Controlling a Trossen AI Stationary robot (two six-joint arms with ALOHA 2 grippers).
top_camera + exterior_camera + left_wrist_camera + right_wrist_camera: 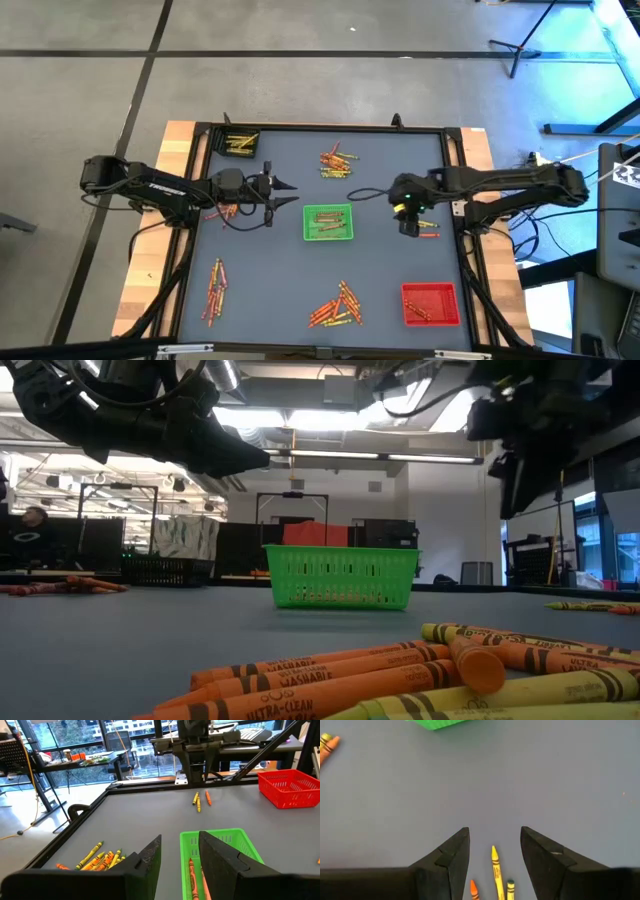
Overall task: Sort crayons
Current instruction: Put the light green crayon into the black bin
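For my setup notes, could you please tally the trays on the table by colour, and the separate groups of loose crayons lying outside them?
Green tray: 1
Red tray: 1
Black tray: 1
Loose crayon groups: 5 (far middle, near left, near middle, under the left gripper, under the right gripper)
Total: 8

Bare mat lies between the green tray (pixel 328 222) and red tray (pixel 430 304) — crayon heaps (pixel 337 305) crowd the edges.
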